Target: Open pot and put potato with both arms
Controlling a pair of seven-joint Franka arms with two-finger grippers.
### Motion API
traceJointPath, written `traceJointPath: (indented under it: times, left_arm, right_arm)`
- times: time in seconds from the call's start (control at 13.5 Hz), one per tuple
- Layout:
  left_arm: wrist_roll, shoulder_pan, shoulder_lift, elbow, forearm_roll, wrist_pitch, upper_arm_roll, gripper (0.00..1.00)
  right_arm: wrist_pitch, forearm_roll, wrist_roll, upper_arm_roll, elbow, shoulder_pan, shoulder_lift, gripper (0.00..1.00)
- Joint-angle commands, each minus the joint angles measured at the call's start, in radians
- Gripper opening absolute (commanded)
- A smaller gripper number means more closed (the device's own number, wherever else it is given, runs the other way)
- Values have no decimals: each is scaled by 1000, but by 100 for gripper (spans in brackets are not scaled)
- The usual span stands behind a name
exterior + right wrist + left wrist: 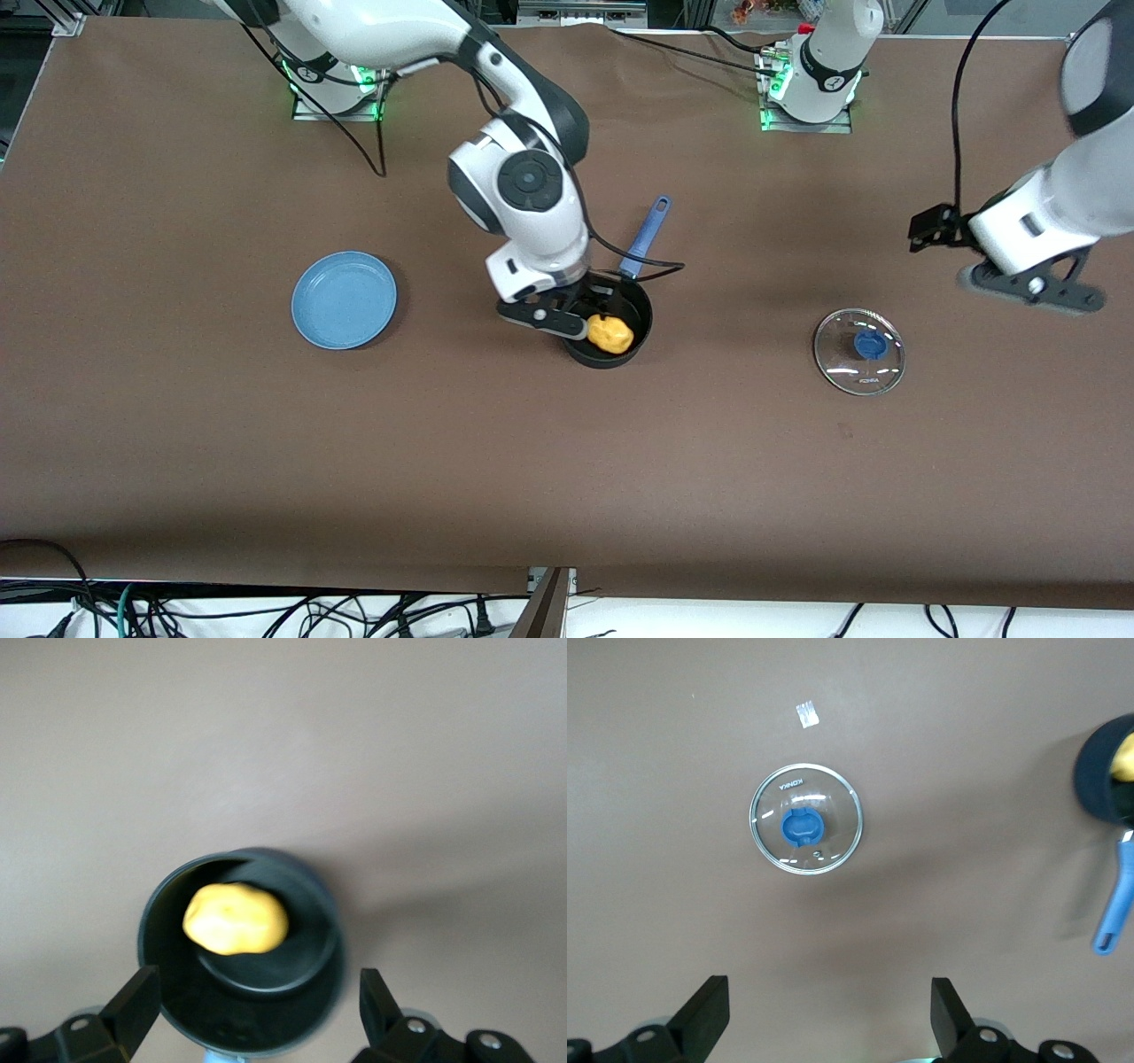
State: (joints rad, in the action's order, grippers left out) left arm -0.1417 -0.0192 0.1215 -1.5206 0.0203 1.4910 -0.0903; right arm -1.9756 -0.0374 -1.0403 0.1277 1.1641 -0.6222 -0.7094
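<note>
The black pot (640,312) with its blue handle (648,232) stands mid-table, lid off. The yellow-orange potato (611,334) lies inside it, free of any fingers. My right gripper (565,316) is open and empty well above the pot's rim; in the right wrist view (257,1019) its jaws straddle the pot (173,1001) with the potato (235,919) in it. The glass lid (859,351) with its blue knob lies flat on the table toward the left arm's end. My left gripper (1036,288) is open and empty, raised beside the lid (806,819); its own view (830,1028) shows the lid ahead of the jaws.
A flat light-blue plate (344,299) lies toward the right arm's end of the table. A black cable loops from my right arm beside the pot's handle. The pot's edge (1099,780) and handle (1116,904) show in the left wrist view.
</note>
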Motion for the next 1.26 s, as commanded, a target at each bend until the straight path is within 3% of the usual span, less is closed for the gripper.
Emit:
traceJointPath:
  times: [0.0, 0.15, 0.3, 0.37, 0.59, 0.82, 0.89, 1.19]
  left_arm:
    - [19, 131, -71, -76, -71, 27, 176, 100]
    - [20, 70, -80, -85, -91, 32, 143, 100]
    - [33, -11, -85, -82, -16, 38, 23, 100]
    - [56, -19, -94, -85, 16, 38, -3, 100]
    - [99, -19, -88, -72, 9, 32, -9, 100]
    - [99, -24, -85, -72, 4, 31, -8, 100]
    - [99, -24, -85, -72, 4, 31, -8, 100]
    - [100, -22, -83, -70, 6, 35, -9, 100]
  right_arm:
    - [151, 2, 141, 9, 32, 102, 111, 99]
    - [222, 39, 234, 6, 75, 174, 206, 99]
    - [263, 89, 348, 4, 161, 270, 322, 100]
    - [288, 115, 429, -2, 210, 306, 391, 99]
    - [395, 128, 645, -74, 331, 372, 588, 99]
    - [438, 125, 833, -74, 478, 476, 766, 99]
    - [445, 125, 891, -76, 511, 510, 803, 99]
    - [468, 91, 985, -88, 477, 532, 800, 99]
